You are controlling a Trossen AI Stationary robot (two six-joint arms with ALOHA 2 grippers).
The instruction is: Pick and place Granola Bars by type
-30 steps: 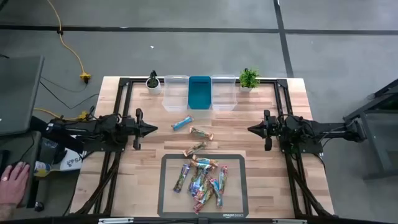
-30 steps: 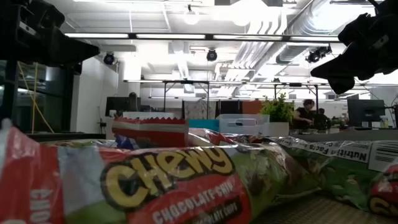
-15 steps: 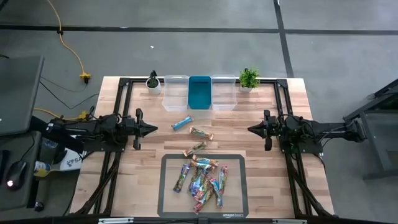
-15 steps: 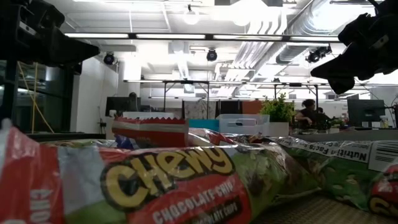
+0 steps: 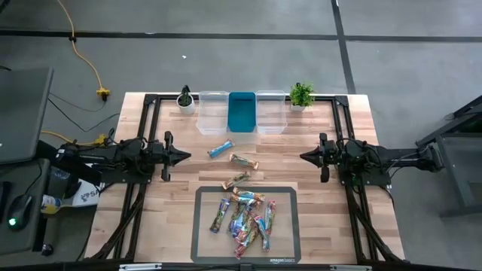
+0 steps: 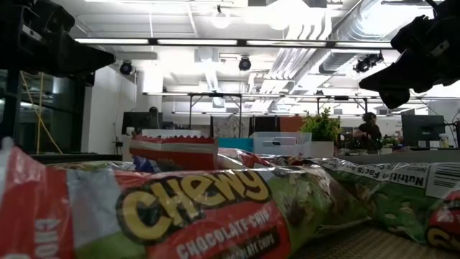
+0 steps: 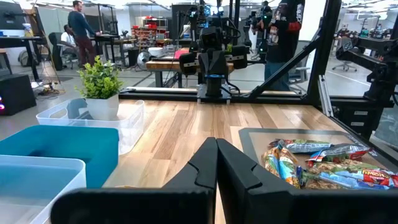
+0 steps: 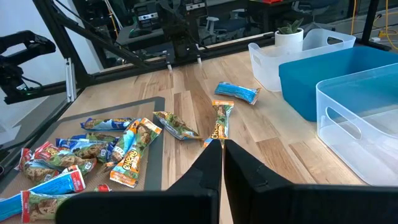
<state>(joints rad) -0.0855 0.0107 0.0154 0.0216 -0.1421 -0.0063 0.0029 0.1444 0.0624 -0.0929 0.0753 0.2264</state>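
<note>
Several granola bars in shiny wrappers lie heaped [image 5: 242, 218] on a dark mat [image 5: 205, 197] at the table's near middle. Three more lie apart on the wood beyond the mat: a blue bar [image 5: 221, 149], a brown bar [image 5: 243, 160] and a greenish bar [image 5: 236, 179]. My left gripper [image 5: 188, 156] hovers level at the table's left, shut and empty [image 7: 216, 146]. My right gripper [image 5: 301, 156] hovers at the table's right, facing the left one, also shut and empty [image 8: 222, 149]. The loose bars lie on the wood between the two grippers.
Three bins stand in a row at the far edge: a clear bin [image 5: 213, 113], a blue bin [image 5: 242, 111] and another clear bin [image 5: 271, 111]. A small potted plant [image 5: 185, 98] and a leafy one [image 5: 302, 94] flank them. Black frame rails [image 5: 151, 102] border the table.
Both arms and all the bars have kept still. A person's hand that lay beside the table's left, near a desk, has drawn out of view.
</note>
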